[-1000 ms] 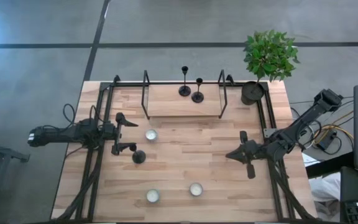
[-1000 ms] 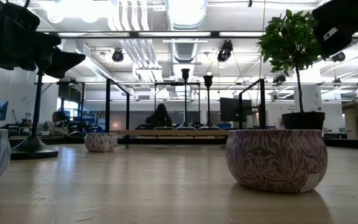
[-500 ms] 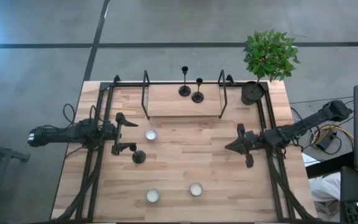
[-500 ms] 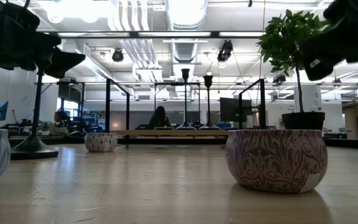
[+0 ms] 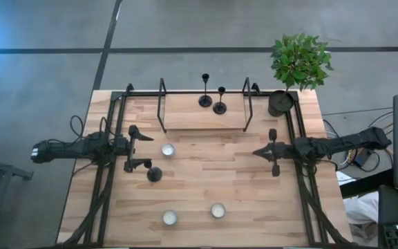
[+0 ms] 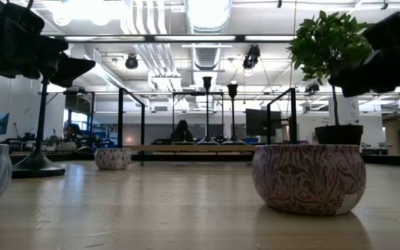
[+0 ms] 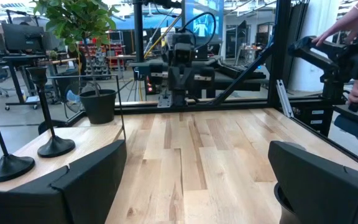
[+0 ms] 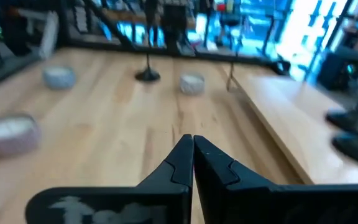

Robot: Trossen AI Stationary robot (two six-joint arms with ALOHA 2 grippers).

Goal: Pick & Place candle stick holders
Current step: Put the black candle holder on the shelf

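Note:
Two black candle stick holders [image 5: 205,100] [image 5: 220,107] stand on their round bases on the raised wooden shelf [image 5: 185,114] at the table's far side; they also show in the left wrist view [image 7: 8,165] [image 7: 56,146]. The third holder [image 5: 155,173] stands on the table at the left, just beyond the near finger of my left gripper [image 5: 144,149], outside its gap. It shows upright in the low view [image 6: 39,163]. My left gripper [image 7: 197,186] is open and empty. My right gripper [image 5: 256,153] is shut and empty above the table's right part, pointing left [image 8: 192,142].
Three white candles in patterned bowls sit on the table [image 5: 168,150] [image 5: 170,218] [image 5: 218,209]. A potted green plant [image 5: 280,102] stands at the far right corner. Black rails [image 5: 161,104] [image 5: 247,104] flank the shelf. A person's hand [image 7: 353,12] shows beyond the table's right side.
My right gripper has gone toward the table's far edge and turned until it points straight at the left edge, its arm stretching out level. The left arm and all three holders have kept still.

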